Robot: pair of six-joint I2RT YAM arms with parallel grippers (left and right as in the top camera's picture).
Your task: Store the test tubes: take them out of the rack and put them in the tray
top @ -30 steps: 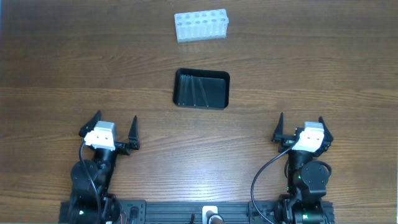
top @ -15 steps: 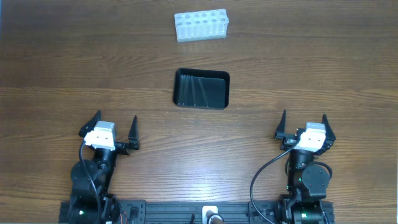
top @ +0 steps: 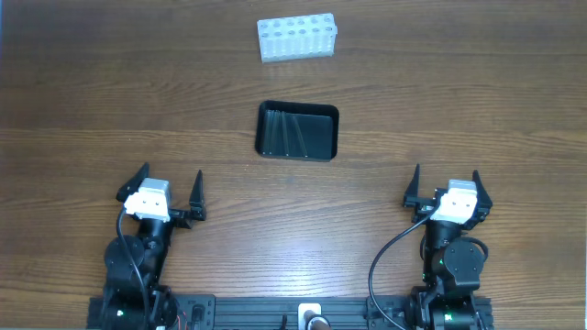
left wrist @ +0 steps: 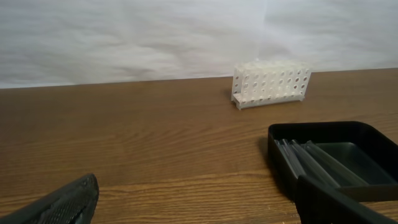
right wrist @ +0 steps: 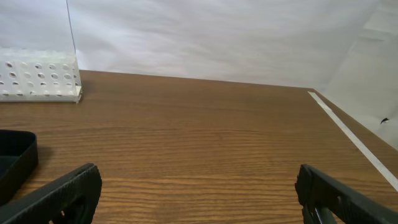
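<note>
From the top view, the left gripper sits low over the wooden table with its 2 fingers spread wide and nothing between them. The right gripper is spread the same way and holds nothing. The black tray lies ahead of both sets of jaws and well apart from them, off to the inner side of each. Several clear test tubes lie flat in it. The white rack stands beyond the tray, farther still from the jaws.

In the left wrist view, the 2 dark fingers frame bare table, with the gap between them wide. The tray sits just ahead of the finger on the inner side, not touching it. The test tubes lie side by side, slanted against the tray floor. The rack stands upright far ahead of the jaws, near the table's back edge, before a white backdrop.

In the right wrist view, the fingers are parted wide over bare wood. A corner of the tray shows outside the jaws, beyond the finger on the inner side. The rack stands farther ahead on that same side. A pale strip runs along the table on the outer side.
</note>
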